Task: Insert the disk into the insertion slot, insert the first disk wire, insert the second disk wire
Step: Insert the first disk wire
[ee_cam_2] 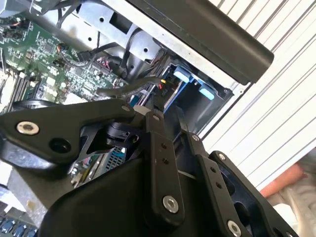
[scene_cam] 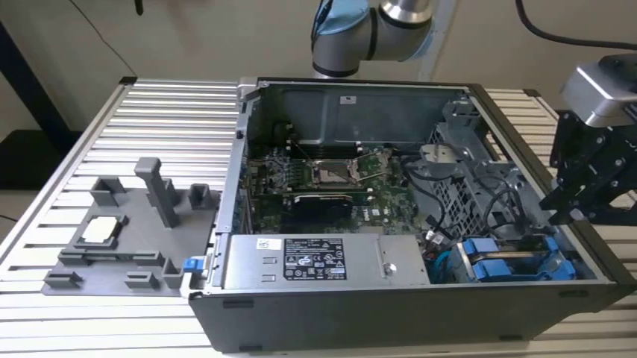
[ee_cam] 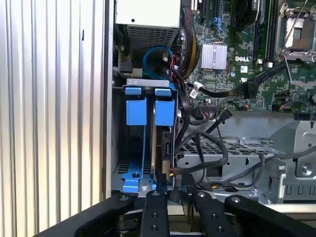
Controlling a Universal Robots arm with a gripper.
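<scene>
**Hand poised at the near end of the drive bay, disk already seated in its slot**

Nearest, the black linkage hand (ee_cam: pixel 174 193) hangs just at the mouth of the grey sheet-metal insertion slot (ee_cam: pixel 146 82). It is lined up with the slot, seemingly to work at the disk's connector end; whether it is spread or pinching something I cannot tell. In that slot the silver disk in its bright blue plastic carrier (ee_cam: pixel 163 118) stands on edge, fully in, beside a second blue carrier (ee_cam: pixel 136 111). Just beside the disk drape black wires (ee_cam: pixel 181 106), probably left there within reach of its connectors. Beyond lie the green motherboard (ee_cam: pixel 232 64) and the ribbed aluminium desk (ee_cam: pixel 49 118).
</scene>
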